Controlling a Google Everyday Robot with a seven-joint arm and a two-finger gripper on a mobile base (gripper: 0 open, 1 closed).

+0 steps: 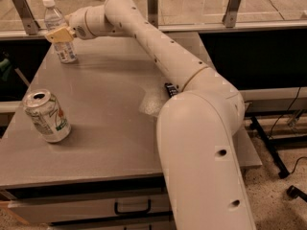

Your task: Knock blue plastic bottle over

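Observation:
The blue plastic bottle point(52, 17) is small and clear, with a white cap and a pale label. It stands upright at the far left corner of the grey table point(110, 128). My gripper point(58, 35) has tan fingers and reaches in from the right at the end of the white arm point(144, 37). It is partly open and lies across the bottle's middle, against it or just in front of it. The bottle's lower part shows below the gripper.
A silver-green soda can point(46, 116) stands upright near the table's front left. A flat dark packet point(170, 88) lies mid-table, mostly hidden behind my arm. A glass-and-metal railing point(152, 4) runs behind the table. A drawer with a handle point(132, 207) is under the front edge.

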